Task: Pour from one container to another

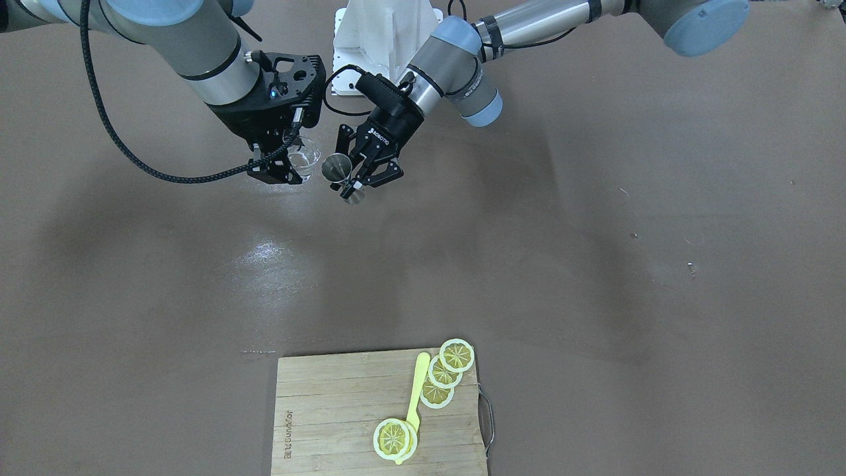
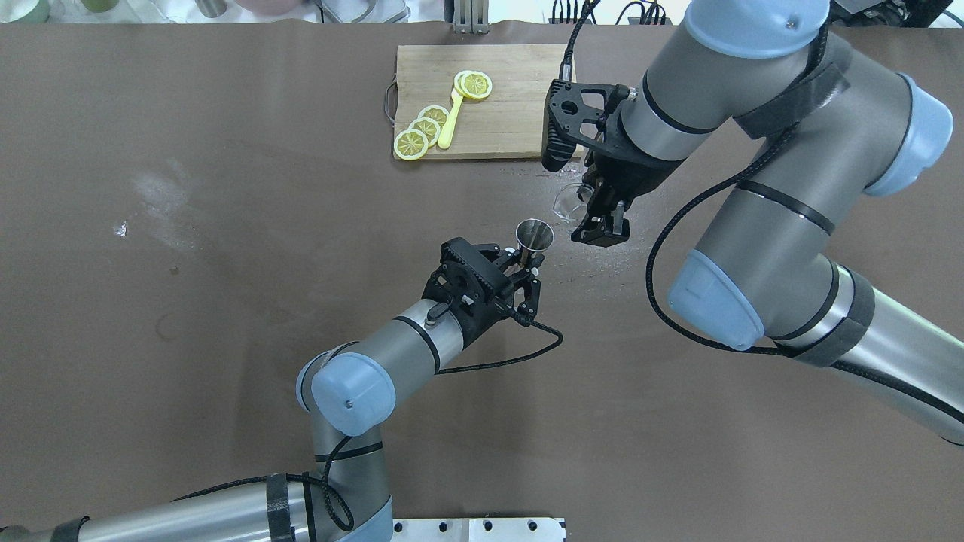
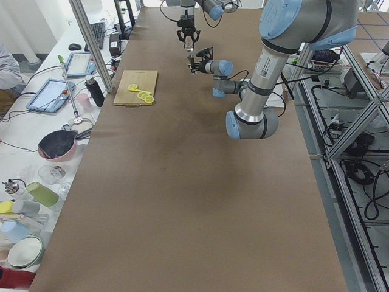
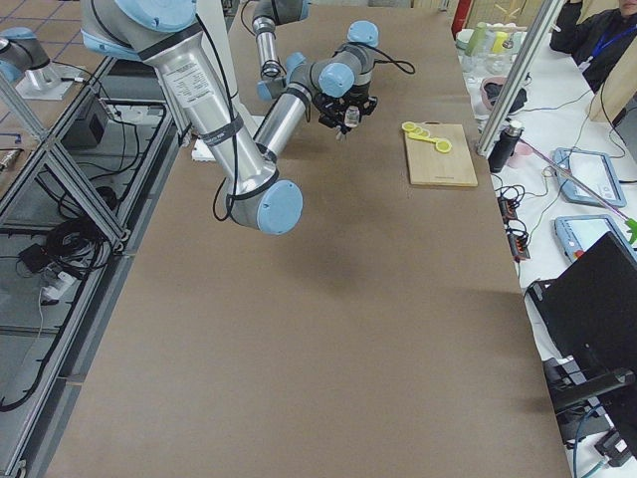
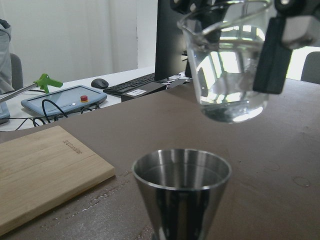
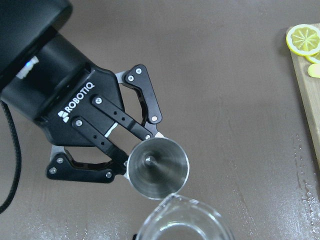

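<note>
My left gripper [image 2: 529, 265] is shut on the narrow waist of the silver metal jigger [image 2: 534, 238], holding it upright above the table with its open cone facing up. In the front view the jigger [image 1: 337, 167] sits right of the clear glass [image 1: 305, 159]. My right gripper [image 2: 596, 218] is shut on the glass [image 2: 569, 202], which hangs slightly tilted, close beside and a little higher than the jigger. The left wrist view shows the glass [image 5: 227, 65] above and beyond the jigger's rim [image 5: 181, 172]. In the right wrist view the glass lip [image 6: 182, 220] is just next to the jigger mouth [image 6: 157, 167].
A wooden cutting board [image 2: 512, 113] lies at the table's far side, with lemon slices [image 2: 476, 84] and a yellow utensil [image 2: 449, 124] on it. Small wet spots [image 2: 602, 260] mark the brown table near the grippers. Operators' desks with tablets line the far edge.
</note>
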`<state>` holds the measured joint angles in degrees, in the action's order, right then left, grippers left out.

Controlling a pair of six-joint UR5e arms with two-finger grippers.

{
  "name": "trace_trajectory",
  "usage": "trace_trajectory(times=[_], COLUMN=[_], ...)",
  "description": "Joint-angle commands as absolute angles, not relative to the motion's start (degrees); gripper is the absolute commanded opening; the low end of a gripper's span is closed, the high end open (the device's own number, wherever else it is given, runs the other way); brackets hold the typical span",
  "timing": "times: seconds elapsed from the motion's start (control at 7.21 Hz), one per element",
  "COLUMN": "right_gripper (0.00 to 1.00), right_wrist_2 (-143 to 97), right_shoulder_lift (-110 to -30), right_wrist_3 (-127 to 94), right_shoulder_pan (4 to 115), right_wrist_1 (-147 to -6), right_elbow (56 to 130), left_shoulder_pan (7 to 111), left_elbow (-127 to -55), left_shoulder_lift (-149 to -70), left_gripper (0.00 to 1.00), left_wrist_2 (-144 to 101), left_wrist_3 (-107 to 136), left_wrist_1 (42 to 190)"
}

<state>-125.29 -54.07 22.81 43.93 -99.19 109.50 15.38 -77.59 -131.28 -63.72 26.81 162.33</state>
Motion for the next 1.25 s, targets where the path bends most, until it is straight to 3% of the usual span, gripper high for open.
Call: trace_trajectory(times=[0.0,1.11], right_gripper=[0.0,0.0], right_wrist_2=[-123.0,-119.0], right_shoulder_lift=[-53.1,-47.9], right_wrist_3=[24.9,29.9], right_shoulder_pan=[43.0,41.7], right_wrist_1=[-102.4,-113.4], right_elbow=[109.6,107.3], left_shoulder_pan=[15.4,15.4], left_elbow=[-77.5,-77.4], left_shoulder_lift=[-131.2,-131.2], left_gripper=[0.0,0.0], left_wrist_2=[-63.7,-63.7], left_wrist_3=[26.8,26.8], left_wrist_1=[162.4,162.3])
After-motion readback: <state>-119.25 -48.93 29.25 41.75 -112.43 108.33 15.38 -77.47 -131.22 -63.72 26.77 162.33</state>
